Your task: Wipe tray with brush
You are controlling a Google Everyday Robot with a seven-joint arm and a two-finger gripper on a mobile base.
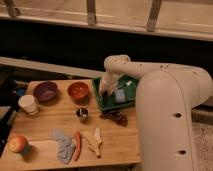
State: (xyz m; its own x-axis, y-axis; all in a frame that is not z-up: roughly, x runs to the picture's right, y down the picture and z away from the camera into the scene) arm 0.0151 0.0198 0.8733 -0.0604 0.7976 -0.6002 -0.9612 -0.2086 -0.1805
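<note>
The dark green tray (129, 91) sits at the back right of the wooden table (45, 125). My gripper (104, 94) reaches down from the white arm (150, 75) over the tray's left part, close to its left rim. A pale bluish-grey object (120, 95) lies in the tray just right of the gripper, with a thin white stick (125, 84) behind it. I cannot tell whether either is the brush, or whether the gripper holds anything.
An orange bowl (78, 91) and a purple bowl (45, 91) stand left of the tray. A white cup (28, 104), a small metal cup (82, 114), a dark cluster (115, 117), an apple (17, 143), a grey cloth (62, 142), a carrot (77, 145) and a banana (93, 141) lie on the table.
</note>
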